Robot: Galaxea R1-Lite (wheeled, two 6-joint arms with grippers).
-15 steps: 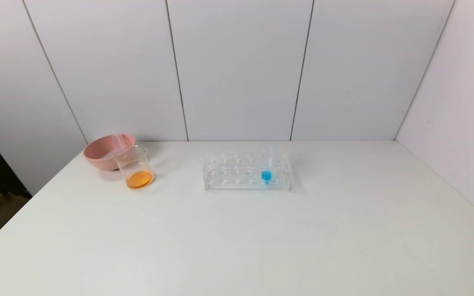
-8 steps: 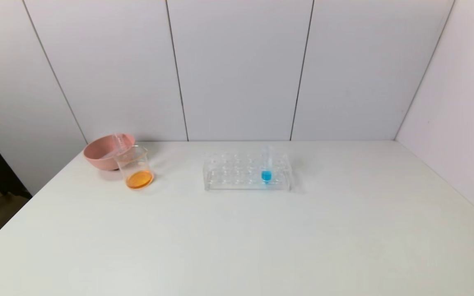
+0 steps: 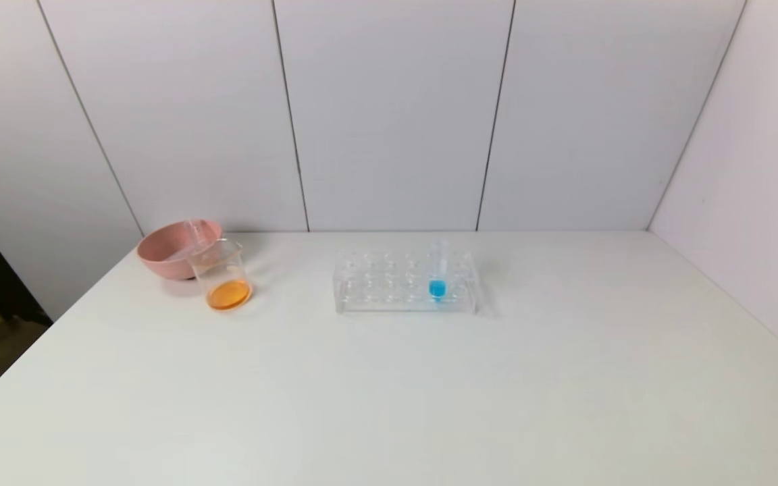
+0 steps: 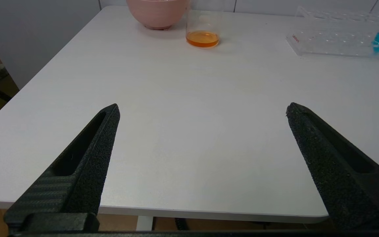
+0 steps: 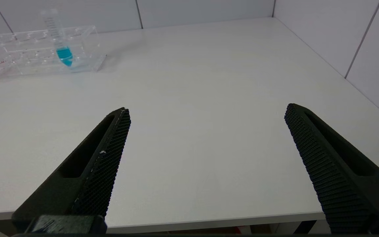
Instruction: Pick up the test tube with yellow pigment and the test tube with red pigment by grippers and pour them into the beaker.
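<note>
Both pincers, left pincer [image 4: 202, 108] and right pincer [image 5: 206, 110], spread apart at desk [image 3: 389, 391] near edge; beaker [image 3: 223, 275] with orange mix near far-left corner beside pink bowl [image 3: 169, 248]; yellow/red tubes not identifiable; risk: grabbing blue tube [image 3: 437, 273].

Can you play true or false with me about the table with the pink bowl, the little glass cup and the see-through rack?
1. The beaker has orange liquid at the bottom. True.
2. The rack holds three tubes. False: only one tube stands in it, the blue tube.
3. The pink bowl sits right behind the beaker. True.
4. The left tool is squeezing the beaker. False: it is open, back at the near table edge, holding nothing.
5. The right tool is open and empty. True.
6. The beaker stands inside the rack. False: it stands on the table, off to the rack's left.
</note>
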